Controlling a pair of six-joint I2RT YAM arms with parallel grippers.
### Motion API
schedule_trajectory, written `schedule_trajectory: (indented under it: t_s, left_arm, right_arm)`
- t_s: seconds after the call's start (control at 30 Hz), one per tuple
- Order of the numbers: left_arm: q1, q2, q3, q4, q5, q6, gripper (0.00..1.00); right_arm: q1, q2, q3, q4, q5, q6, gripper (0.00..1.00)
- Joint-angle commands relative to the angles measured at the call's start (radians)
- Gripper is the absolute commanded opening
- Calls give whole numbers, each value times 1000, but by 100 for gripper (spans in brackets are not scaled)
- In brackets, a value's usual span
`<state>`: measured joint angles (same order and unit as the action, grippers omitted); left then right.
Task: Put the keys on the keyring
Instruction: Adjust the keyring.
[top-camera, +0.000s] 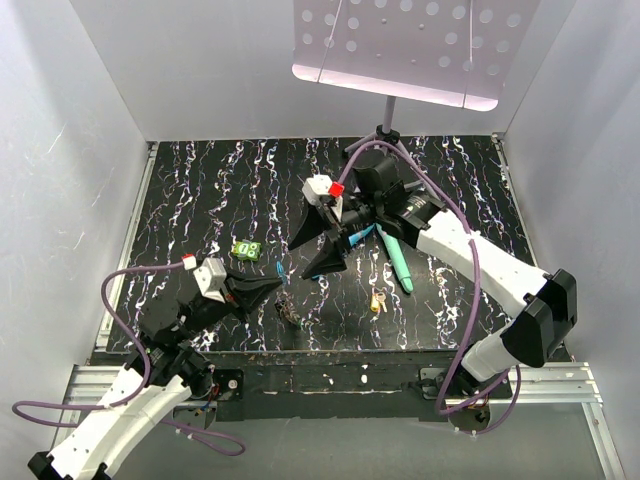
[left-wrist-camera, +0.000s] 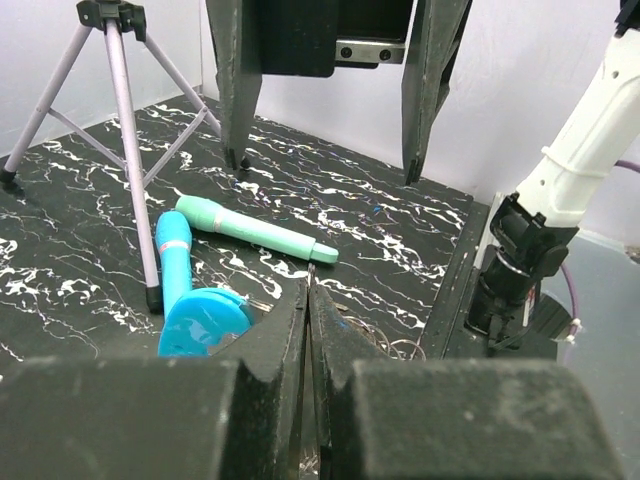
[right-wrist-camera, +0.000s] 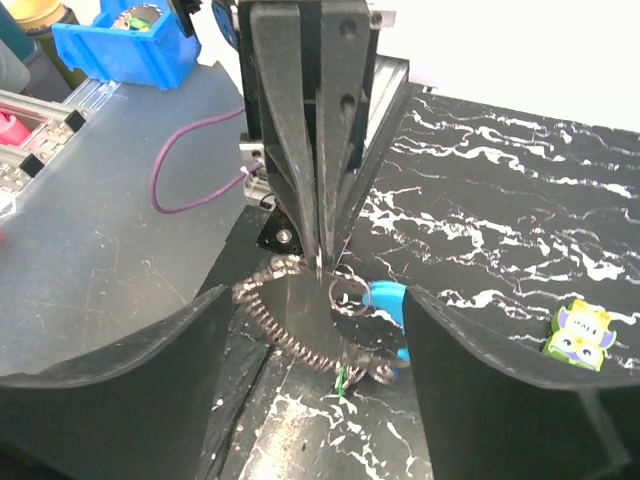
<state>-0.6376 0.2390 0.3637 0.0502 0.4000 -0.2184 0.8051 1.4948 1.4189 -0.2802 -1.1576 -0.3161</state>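
The keyring (right-wrist-camera: 300, 335), a grey coil-like loop with a bright blue section (right-wrist-camera: 388, 300), hangs in the air. My left gripper (top-camera: 278, 287) is shut, and its tips (right-wrist-camera: 318, 262) pinch the loop's top. The blue section (left-wrist-camera: 200, 322) shows just behind the left gripper's tips. My right gripper (top-camera: 315, 250) is open, its fingers (right-wrist-camera: 180, 350) spread either side of the keyring with nothing held. A yellow key (top-camera: 377, 301) lies to the right. A green block (top-camera: 246, 249) lies to the left (right-wrist-camera: 578, 333). A small green bit (right-wrist-camera: 342, 378) hangs on the loop.
Two teal sticks (top-camera: 398, 262) lie behind the right gripper, a green one (left-wrist-camera: 255, 232) and a blue one (left-wrist-camera: 172, 262). A tripod stand (left-wrist-camera: 125, 150) carries a perforated plate (top-camera: 410, 45) at the back. White walls close in three sides.
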Motion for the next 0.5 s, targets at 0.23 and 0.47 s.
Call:
schedule_trajectory:
  t_s: [0.23,0.47]
  left_arm:
    - [7,91,162,-96,8,-154,0]
    - [10,131,207,-141,11,-203,0]
  right_arm:
    - [-138,240,389,-587,-132,22,86]
    - [-153,225,450,-943,94,-299,85]
